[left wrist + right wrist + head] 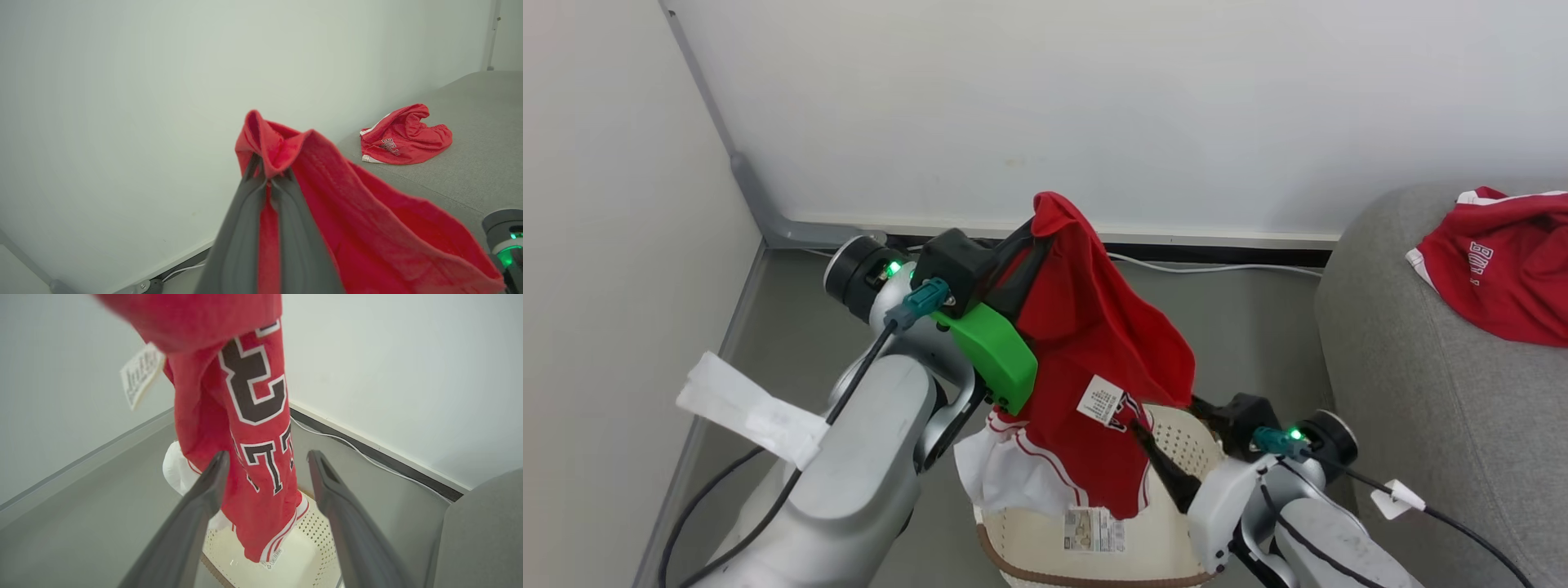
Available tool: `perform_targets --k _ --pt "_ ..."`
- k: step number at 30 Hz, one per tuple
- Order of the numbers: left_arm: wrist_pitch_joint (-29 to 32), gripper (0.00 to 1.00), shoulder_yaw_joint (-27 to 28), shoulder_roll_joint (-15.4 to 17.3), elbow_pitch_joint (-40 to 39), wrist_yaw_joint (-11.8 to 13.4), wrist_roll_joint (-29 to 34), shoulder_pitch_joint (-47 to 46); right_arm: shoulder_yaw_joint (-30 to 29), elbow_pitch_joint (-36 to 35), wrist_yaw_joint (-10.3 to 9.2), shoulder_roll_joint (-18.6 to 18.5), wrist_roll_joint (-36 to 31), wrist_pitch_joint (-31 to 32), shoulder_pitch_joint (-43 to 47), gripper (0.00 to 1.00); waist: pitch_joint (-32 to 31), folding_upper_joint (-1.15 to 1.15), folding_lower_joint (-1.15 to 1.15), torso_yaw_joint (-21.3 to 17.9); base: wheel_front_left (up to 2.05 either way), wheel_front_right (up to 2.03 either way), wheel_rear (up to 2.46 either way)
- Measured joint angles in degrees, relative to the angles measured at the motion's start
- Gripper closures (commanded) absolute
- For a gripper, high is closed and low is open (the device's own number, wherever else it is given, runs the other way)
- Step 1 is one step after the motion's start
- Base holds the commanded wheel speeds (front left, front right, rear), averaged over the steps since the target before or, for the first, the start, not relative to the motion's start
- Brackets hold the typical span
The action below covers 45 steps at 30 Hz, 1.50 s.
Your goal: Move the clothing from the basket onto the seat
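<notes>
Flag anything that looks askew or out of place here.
Nothing damaged or spilled. The red jersey hangs bunched from the shut left gripper, its lower end dangling over the basket by the open right gripper; another red garment lies crumpled on the sofa.

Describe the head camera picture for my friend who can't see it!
The left pincer holds a red shirt up over a white basket. The right pincer is open beside it. More red clothing lies on the grey sofa.

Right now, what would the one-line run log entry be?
left gripper: shut on jersey, hanging over basket | right gripper: open, near jersey's lower part | sofa: one red garment on it
</notes>
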Motion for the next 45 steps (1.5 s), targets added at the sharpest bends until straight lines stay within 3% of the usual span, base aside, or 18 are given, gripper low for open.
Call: perform_targets --k 12,28,29,30,34,43,45 --pt "2.3 1.0 -2.6 0.0 -5.5 -0.1 -1.8 -2.1 6.5 6.7 0.01 0.2 1.0 0.2 -3.9 0.0 0.6 0.0 0.0 2.1 0.0 0.0 0.0" --pt "4.4 1.0 -5.9 0.0 -10.7 -0.2 -4.5 -2.2 7.0 13.4 0.01 0.2 0.0 -1.4 -11.7 0.0 1.4 0.0 0.0 3.9 0.0 0.0 0.0" --pt "4.6 1.0 -5.7 0.0 -10.7 -0.2 -5.2 -2.2 7.3 13.9 0.01 0.2 0.0 -1.5 -12.6 0.73 1.5 0.0 0.0 4.2 0.0 0.0 0.0" --pt "4.9 1.0 -5.4 0.0 -10.6 -0.1 -5.5 -2.2 7.4 14.0 0.01 0.2 0.0 -1.7 -12.9 1.0 1.6 0.0 0.0 4.3 0.0 0.0 0.0" --pt "4.9 1.0 -3.8 0.1 -9.6 1.1 -5.6 -1.9 7.6 15.0 0.01 0.3 0.5 -2.0 -13.3 1.0 1.7 0.0 0.0 4.2 0.0 0.0 0.0" --pt "4.8 1.0 0.4 3.8 -6.1 4.2 -7.1 3.1 6.4 15.2 0.01 0.3 4.7 -2.9 -13.3 1.0 1.6 0.0 0.0 1.6 0.0 0.0 0.0" --pt "4.3 0.92 0.9 4.1 -5.7 4.6 -7.5 4.4 5.7 15.0 0.01 0.3 5.3 -3.0 -13.3 1.0 1.6 0.0 0.0 0.8 0.0 0.0 0.0"
